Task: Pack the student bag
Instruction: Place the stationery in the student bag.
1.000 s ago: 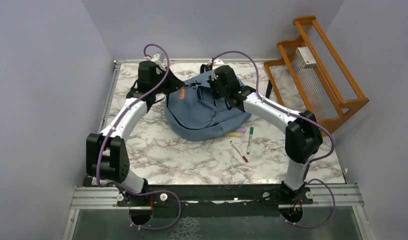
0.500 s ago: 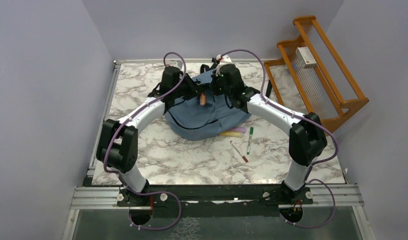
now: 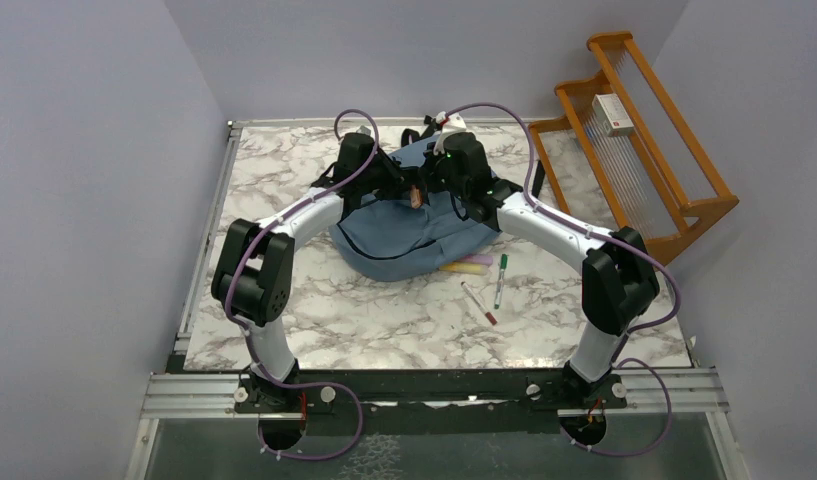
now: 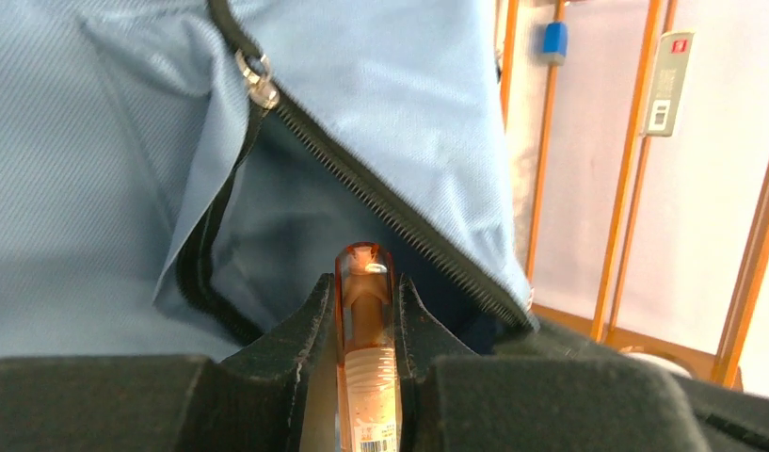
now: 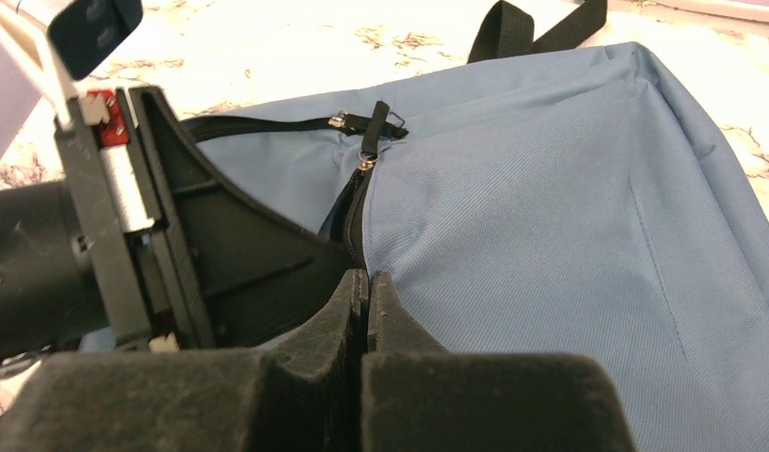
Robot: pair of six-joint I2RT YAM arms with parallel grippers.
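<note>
While the left gripper is clamped on an orange marker right over the open zipper, the student bag lies far-middle on the marble table. Then the right gripper is squeezed tight on the bag's fabric by that opening, with loose pens just near-right.

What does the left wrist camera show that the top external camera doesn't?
Only the left wrist view shows the zipper pull, the open zipper teeth, the dark inside of the pocket, and a barcode label on the orange pen pinched in the left hand. Only the top external view shows both arms, the marble table and the loose markers lying beside the student bag. Both show the bag, the held orange pen and the wooden rack.
</note>
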